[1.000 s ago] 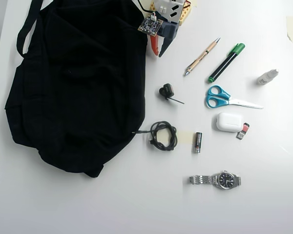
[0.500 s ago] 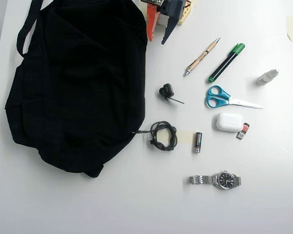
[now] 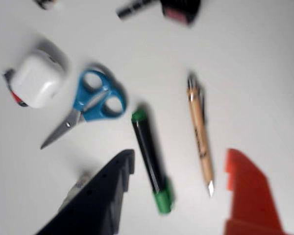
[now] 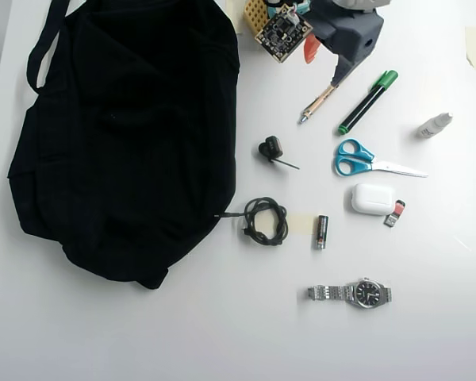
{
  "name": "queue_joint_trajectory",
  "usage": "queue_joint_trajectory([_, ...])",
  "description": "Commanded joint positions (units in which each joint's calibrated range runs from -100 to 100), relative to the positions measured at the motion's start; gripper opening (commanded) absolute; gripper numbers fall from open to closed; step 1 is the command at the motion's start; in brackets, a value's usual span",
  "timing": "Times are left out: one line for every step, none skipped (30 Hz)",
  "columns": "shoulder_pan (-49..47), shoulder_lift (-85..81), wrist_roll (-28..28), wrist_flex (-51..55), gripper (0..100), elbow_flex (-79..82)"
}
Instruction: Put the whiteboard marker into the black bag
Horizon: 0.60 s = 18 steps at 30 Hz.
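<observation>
Nothing done yet: whiteboard marker (image 3: 152,161) lies on tabletop (image 3: 255,73), apparently untouched though blurred. My pincer (image 3: 179,169) gapes, empty, hovering above it. Black bag (image 4: 127,135) awaits.

Gripper (image 3: 179,196) spread wide in the wrist view, dark finger (image 3: 100,196) at left, orange finger (image 3: 250,196) at right, nothing between them. In the overhead view, arm (image 4: 345,28) at the far edge, gripper pointing down toward the table.
</observation>
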Motion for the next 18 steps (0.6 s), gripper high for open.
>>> queue_joint_trajectory([-5.2,3.7,-5.6,1.0,32,-2.5])
queue_joint_trajectory([-6.1,5.1,-6.4,1.0,33,-2.8])
queue_joint_trajectory([-6.7,6.2,-7.1,1.0,33,-2.8])
queue_joint_trajectory([-7.3,7.4,-7.6,0.3,33,-2.6])
queue_joint_trajectory([-7.7,8.5,-7.9,-0.7,33,-2.1])
queue_joint_trajectory([-7.9,9.5,-7.9,-1.7,33,-2.0])
queue_joint_trajectory([-7.9,10.8,-7.9,-2.4,33,-1.9])
queue_joint_trajectory([-7.9,12.0,-7.9,-3.2,33,-1.9])
queue_joint_trajectory([-7.7,13.3,-7.5,-4.2,33,-1.9])
queue_joint_trajectory([-7.4,14.4,-7.1,-5.5,33,-2.0])
queue_joint_trajectory([-7.1,15.5,-6.2,-7.3,33,-2.1])
queue_joint_trajectory([-6.5,16.9,-4.2,-11.0,33,-2.0])
queue_joint_trajectory([-6.3,18.2,-3.0,-13.6,33,-2.0])
queue_joint_trajectory([-6.4,19.6,-2.2,-15.7,33,-2.0])
queue_joint_trajectory([-6.6,21.0,-1.7,-17.1,33,-2.2])
queue_joint_trajectory([-7.0,22.1,-1.5,-17.5,33,-2.9])
queue_joint_trajectory([-7.7,22.7,-1.4,-17.9,34,-3.3])
queue_joint_trajectory([-8.3,23.2,-1.3,-18.1,34,-4.1])
